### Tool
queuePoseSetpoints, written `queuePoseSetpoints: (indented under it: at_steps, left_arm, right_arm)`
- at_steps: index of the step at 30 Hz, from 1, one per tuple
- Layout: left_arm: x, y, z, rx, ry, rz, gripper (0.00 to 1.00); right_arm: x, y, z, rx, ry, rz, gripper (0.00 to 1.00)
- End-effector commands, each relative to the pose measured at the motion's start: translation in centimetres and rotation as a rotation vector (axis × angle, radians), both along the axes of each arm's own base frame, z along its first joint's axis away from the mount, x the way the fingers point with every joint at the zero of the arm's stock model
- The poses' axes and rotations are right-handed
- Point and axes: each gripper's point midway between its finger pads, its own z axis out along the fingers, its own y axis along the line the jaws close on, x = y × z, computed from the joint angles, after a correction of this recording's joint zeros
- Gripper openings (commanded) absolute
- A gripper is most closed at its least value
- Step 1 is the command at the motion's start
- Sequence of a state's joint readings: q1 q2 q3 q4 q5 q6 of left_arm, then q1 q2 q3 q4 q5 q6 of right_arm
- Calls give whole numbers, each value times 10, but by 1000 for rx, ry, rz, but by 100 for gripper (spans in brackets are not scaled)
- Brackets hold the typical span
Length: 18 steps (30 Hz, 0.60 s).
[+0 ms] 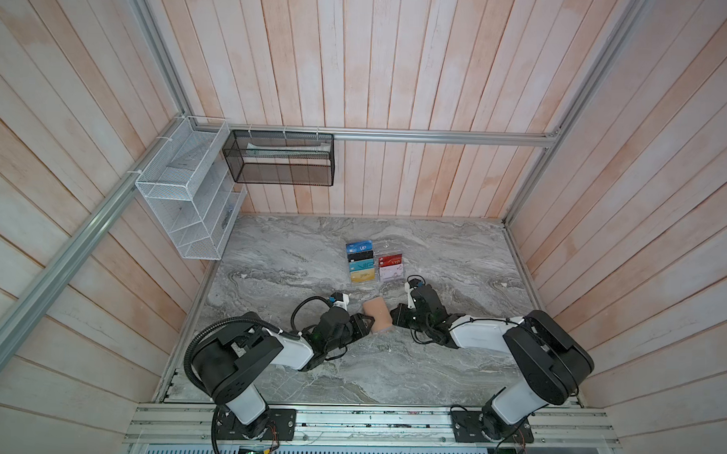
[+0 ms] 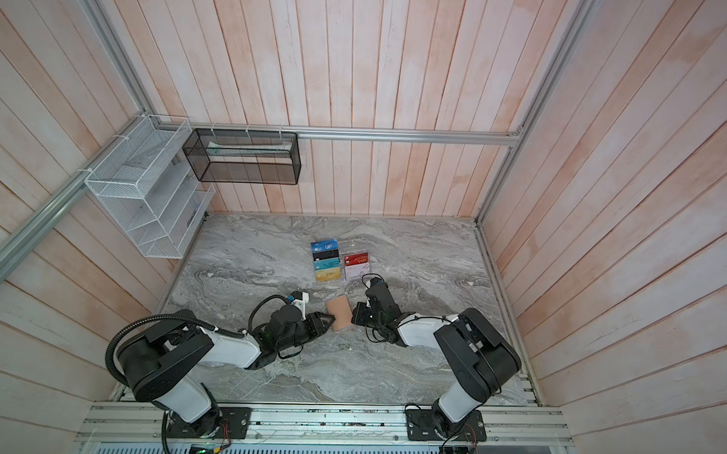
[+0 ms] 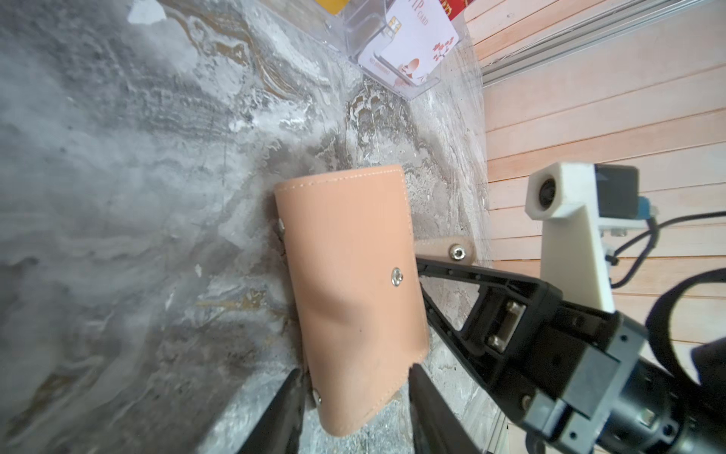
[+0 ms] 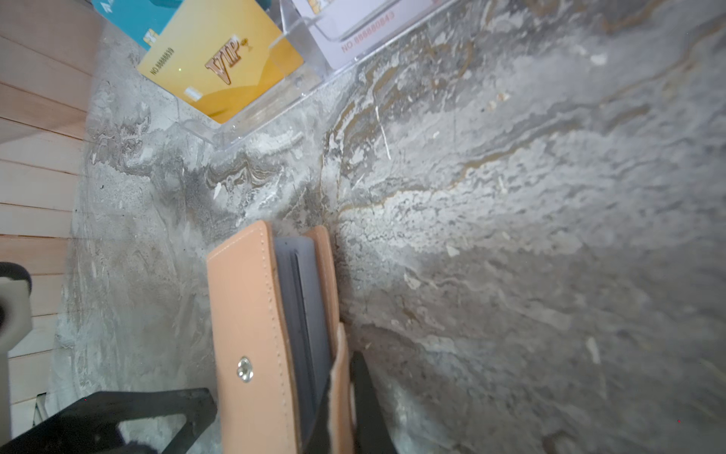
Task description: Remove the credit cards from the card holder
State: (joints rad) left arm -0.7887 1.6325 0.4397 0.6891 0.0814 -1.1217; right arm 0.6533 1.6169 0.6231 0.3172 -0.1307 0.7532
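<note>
Right gripper [image 4: 343, 389] pinched tight on strap tab [image 4: 342, 353] of card holder [image 1: 376, 316]. Left gripper [image 3: 355, 377] straddles holder's opposite end; I cannot tell if it is squeezing. Holder sits middle of table [image 1: 269, 254], between both grippers. Covers slightly parted, grey sleeve pages [image 4: 300, 314] showing. Clear card stand [image 1: 390, 249] near, on far side.

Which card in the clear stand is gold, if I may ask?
The gold VIP card, frontmost in the stand's left column, beside the white card; no other is gold.
</note>
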Motion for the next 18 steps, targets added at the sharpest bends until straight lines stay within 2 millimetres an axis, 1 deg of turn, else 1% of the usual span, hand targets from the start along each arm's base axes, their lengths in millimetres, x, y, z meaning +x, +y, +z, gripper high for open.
queuePoseSetpoints:
  at_steps: [1,6,8,13,17,18]
  left_arm:
    - [5,-3,7,4,-28,4,45]
    - [6,-1,11,11,-40,11,49]
    - [7,-1,12,17,-45,10,53]
    - [11,-4,18,14,-58,11,57]
    - [13,-8,21,10,-64,3,68]
    - [13,-8,22,9,-66,2,72]
  right_arm:
    - [9,-2,-2,-43,-11,-7,0]
    - [5,0,-2,-15,7,-10,0]
    - [1,-1,-3,-6,15,-18,0]
    - [-6,-2,2,6,18,-23,0]
    - [-9,-6,10,-1,1,-35,0]
    - [-9,-7,12,-4,-4,-39,1]
